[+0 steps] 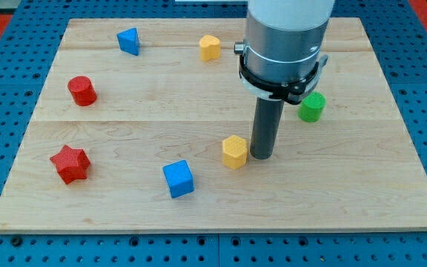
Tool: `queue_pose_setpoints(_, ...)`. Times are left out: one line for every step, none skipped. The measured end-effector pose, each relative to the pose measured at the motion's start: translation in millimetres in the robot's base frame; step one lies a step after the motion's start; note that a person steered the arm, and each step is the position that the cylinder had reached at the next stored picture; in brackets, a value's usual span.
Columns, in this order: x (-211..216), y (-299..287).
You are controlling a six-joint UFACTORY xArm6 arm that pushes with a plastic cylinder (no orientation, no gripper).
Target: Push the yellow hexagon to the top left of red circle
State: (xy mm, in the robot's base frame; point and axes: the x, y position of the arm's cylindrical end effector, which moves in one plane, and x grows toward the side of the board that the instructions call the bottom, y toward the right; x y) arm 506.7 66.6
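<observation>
- Dark rod, no jaws to open or close: my tip (262,156) rests on the pale wooden board (347,185), bare and holding nothing.
- Yellow plastic hexagon block (234,151): just beside the tip, on the view's left, apparently touching.
- Red plastic cylinder, the task's circle (81,90): well apart, toward the view's upper left; the push should run leftward and upward.

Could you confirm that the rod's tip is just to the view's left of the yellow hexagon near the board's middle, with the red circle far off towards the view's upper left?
Not quite: in the camera view my tip sits just to the view's right of the yellow hexagon, not its left. The red circle does lie far towards the view's upper left.
</observation>
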Motion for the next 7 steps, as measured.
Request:
queue_pose_setpoints(10.1, 14.2)
queue_pose_setpoints(12.2, -22.8)
queue_pose_setpoints(1.1, -70.1)
queue_pose_setpoints(-38.4, -122.5)
queue_pose_setpoints(-79.2, -176.7)
queue_pose_setpoints(-120.4, -222.9)
queue_pose_setpoints(-159.0, -247.9)
